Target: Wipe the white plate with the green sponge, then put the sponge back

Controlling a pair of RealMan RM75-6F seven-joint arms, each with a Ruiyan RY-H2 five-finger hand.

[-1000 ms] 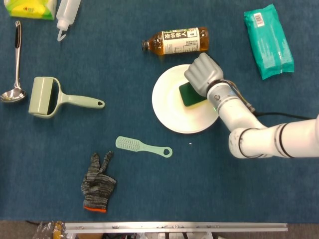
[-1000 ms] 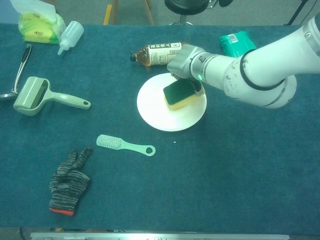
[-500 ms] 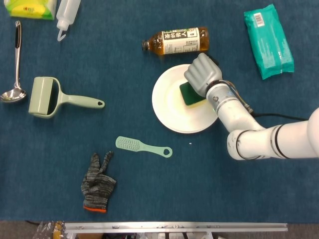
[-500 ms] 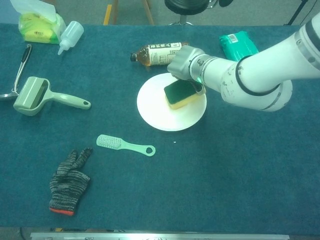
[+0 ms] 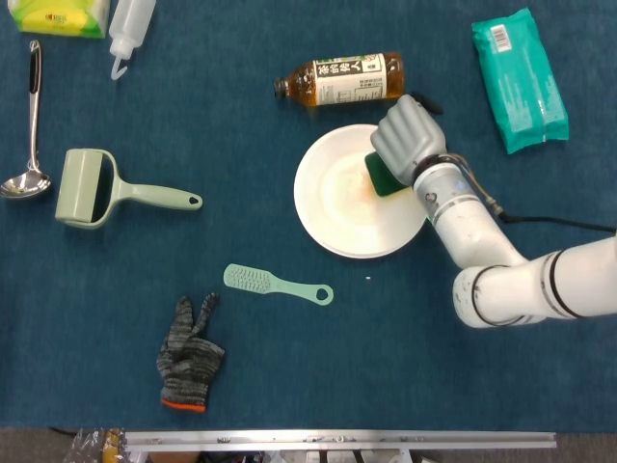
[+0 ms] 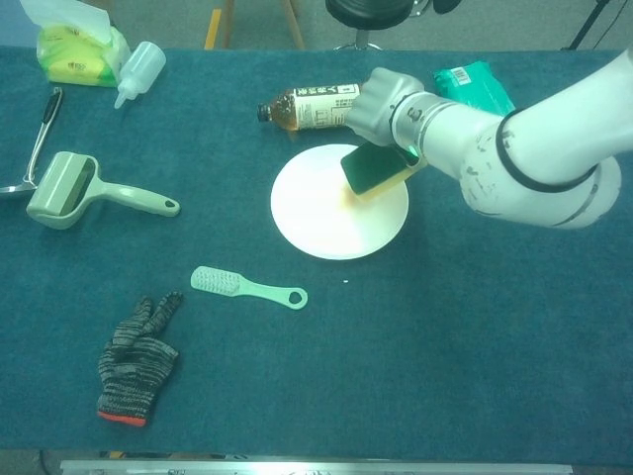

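The white plate (image 5: 342, 198) (image 6: 316, 213) lies on the blue cloth near the middle of the table. My right hand (image 5: 408, 138) (image 6: 381, 103) grips the green sponge (image 5: 382, 176) (image 6: 371, 170), yellow on one side, and holds it tilted over the plate's far right rim. The sponge's green face points up. No left hand shows in either view.
A tea bottle (image 5: 339, 79) lies just behind the plate, close to my hand. A teal wipes pack (image 5: 519, 79) is at the back right. A green brush (image 5: 275, 284), a grey glove (image 5: 189, 353), a lint roller (image 5: 101, 189), a ladle (image 5: 30, 125) and a squeeze bottle (image 5: 128, 31) lie to the left.
My right hand has carried the sponge from the plate's centre right toward its far right rim and lifted it.
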